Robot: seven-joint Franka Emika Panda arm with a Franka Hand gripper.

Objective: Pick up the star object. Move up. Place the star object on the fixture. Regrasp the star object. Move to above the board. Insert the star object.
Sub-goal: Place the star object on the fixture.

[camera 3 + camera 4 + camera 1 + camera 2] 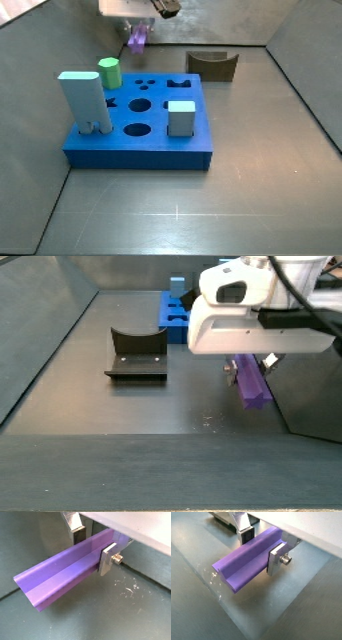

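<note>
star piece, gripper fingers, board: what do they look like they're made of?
Star object, held in the gripper above the floor: probably plastic, purple, slightly translucent, satin sheen.
Fingers: bare metal by the look, flat silver plates.
Board: likely plastic, opaque blue, matte; could be printed, cannot tell.

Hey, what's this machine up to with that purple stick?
The gripper on the robot's one arm is shut on the star object, a long purple bar, and holds it off the floor. The fixture, a small dark notched block, is empty. The board, a blue block with shaped holes, already carries a green cylinder and two pale blocks. The purple piece is not in it yet.
</note>
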